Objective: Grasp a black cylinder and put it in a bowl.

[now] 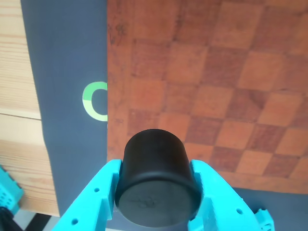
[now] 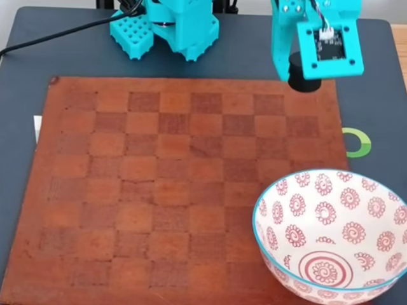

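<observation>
— Item one, tool state?
— I log the turquoise plastic two-finger gripper (image 1: 156, 204) pinching the short matte black cylinder (image 1: 156, 180), held above the brown checkered board (image 2: 184, 190).
— Item two?
— The white red-spiral bowl (image 2: 331, 238), at the board's near right corner, fixed view.

In the fixed view, the gripper (image 2: 304, 76) is holding the black cylinder (image 2: 301, 74) above the far right corner of the checkered board (image 2: 159, 190). The bowl (image 2: 331, 235) is sitting on the board's near right corner, with a green ring mark (image 2: 360, 142) lying just off the board's right edge.
</observation>
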Controlling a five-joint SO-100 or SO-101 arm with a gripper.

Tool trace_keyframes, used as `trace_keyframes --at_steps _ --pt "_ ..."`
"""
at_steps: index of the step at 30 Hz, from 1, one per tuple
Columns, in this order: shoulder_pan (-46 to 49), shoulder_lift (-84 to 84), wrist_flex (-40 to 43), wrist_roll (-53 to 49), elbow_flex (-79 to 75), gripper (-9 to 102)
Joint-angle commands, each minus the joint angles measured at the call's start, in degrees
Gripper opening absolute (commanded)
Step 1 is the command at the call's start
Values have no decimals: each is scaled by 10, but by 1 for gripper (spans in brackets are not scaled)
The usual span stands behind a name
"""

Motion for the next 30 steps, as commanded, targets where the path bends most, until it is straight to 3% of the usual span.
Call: trace_keyframes --at_steps 1,30 --pt "25 15 12 -21 -55 11" --pt "164 -388 4 -300 -583 11"
